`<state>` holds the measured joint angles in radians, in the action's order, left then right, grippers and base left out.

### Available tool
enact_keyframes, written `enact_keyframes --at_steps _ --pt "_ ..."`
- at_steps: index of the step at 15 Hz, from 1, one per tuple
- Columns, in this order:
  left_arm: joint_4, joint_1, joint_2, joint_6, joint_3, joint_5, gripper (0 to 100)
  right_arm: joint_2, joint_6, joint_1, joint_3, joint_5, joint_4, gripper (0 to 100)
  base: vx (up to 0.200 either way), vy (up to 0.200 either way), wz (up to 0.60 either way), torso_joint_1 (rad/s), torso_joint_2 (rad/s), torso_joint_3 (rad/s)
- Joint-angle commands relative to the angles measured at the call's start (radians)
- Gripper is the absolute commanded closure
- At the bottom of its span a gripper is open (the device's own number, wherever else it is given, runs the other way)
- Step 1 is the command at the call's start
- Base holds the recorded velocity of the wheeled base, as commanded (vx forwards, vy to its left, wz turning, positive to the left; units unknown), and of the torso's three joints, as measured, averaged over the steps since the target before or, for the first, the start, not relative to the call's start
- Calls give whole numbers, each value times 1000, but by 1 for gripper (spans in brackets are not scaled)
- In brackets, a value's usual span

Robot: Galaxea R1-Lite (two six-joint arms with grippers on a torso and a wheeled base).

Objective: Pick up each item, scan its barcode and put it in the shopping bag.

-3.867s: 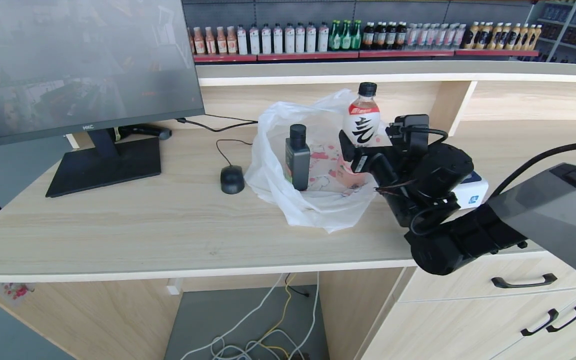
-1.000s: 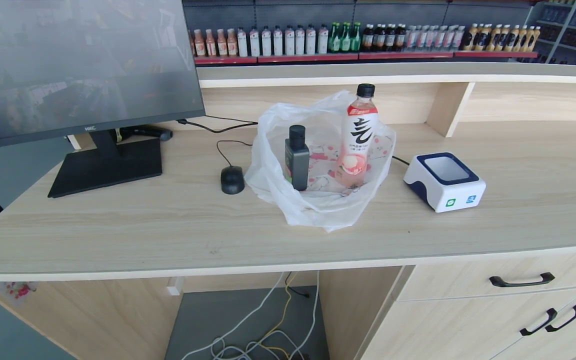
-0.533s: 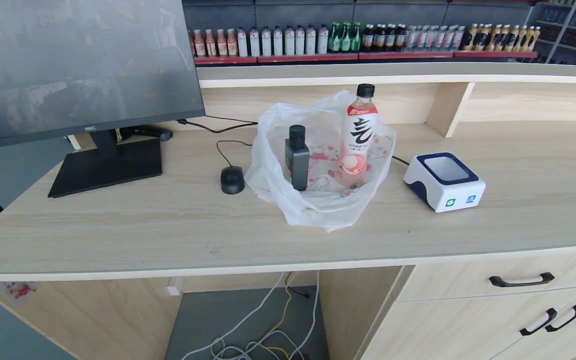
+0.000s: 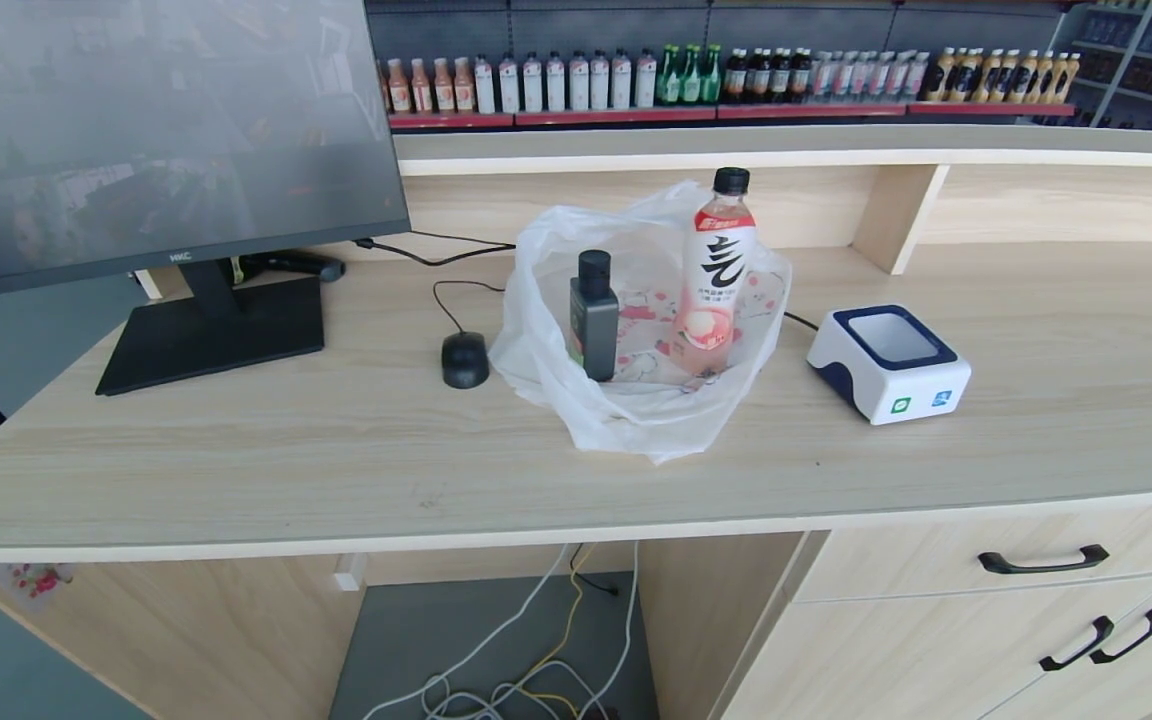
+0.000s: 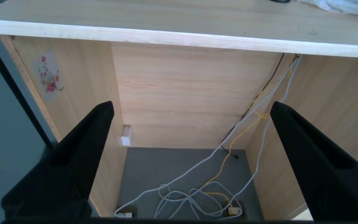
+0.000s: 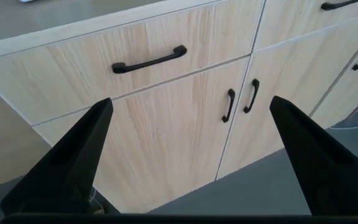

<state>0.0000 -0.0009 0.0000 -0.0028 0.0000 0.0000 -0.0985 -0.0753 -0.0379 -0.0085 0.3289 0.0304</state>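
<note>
Pink drink bottle (image 4: 714,280) is standing upright in the white shopping bag (image 4: 546,350), long axis vertical, black cap pointing straight up. Just beside it to my left in the same bag is a dark grey bottle (image 4: 594,318), also upright with its cap up. The bag sits open on the wooden counter (image 4: 336,450), slumped around both of them.

To the right of the bag, near but not touching, is the white and blue barcode scanner (image 4: 888,363) with its window facing up. On the other side is a black mouse (image 4: 464,359), and past that the monitor (image 4: 166,130) on its stand.

Both my grippers are low, just above countertop height and well apart from the bottles. My left gripper (image 5: 188,165) has its fingers spread wide with nothing between them. Its wrist view looks into the gap under the counter, with loose cables (image 5: 191,196) on the floor, and a corner of the bag is peeking over the counter edge. My right gripper (image 6: 188,165) is spread wide too, nothing in it, facing the drawer handle (image 6: 149,60) and the cabinet doors (image 6: 185,124) under the counter.

The head view gives me the bag's contents; the wrist views give me the cabinet fronts and the cables.
</note>
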Motion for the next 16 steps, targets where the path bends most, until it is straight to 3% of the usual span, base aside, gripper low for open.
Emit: enact_keyframes --at_steps 1,3,5,6,8,11,16 --pt "0 -1 0 0 0 0 0 8 5 -37 4 -33 6 0 0 0 0 0 0 0" --pt "0 1 0 0 0 0 0 8 6 -37 5 -136 8 0 0 0 0 0 0 0" --pt "0 -1 0 0 0 0 0 8 45 -37 9 -301 -6 0 0 0 0 0 0 0" --pt "0 1 0 0 0 0 0 11 92 -4 9 -349 -17 0 0 0 0 0 0 0" --pt "0 1 0 0 0 0 0 17 89 92 9 -349 -26 0 0 0 0 0 0 0" --pt "0 -1 0 1 0 0 0 89 115 41 9 -350 -27 0 0 0 0 0 0 0" --pt "0 1 0 1 0 0 0 97 104 38 9 -352 -27 0 0 0 0 0 0 0"
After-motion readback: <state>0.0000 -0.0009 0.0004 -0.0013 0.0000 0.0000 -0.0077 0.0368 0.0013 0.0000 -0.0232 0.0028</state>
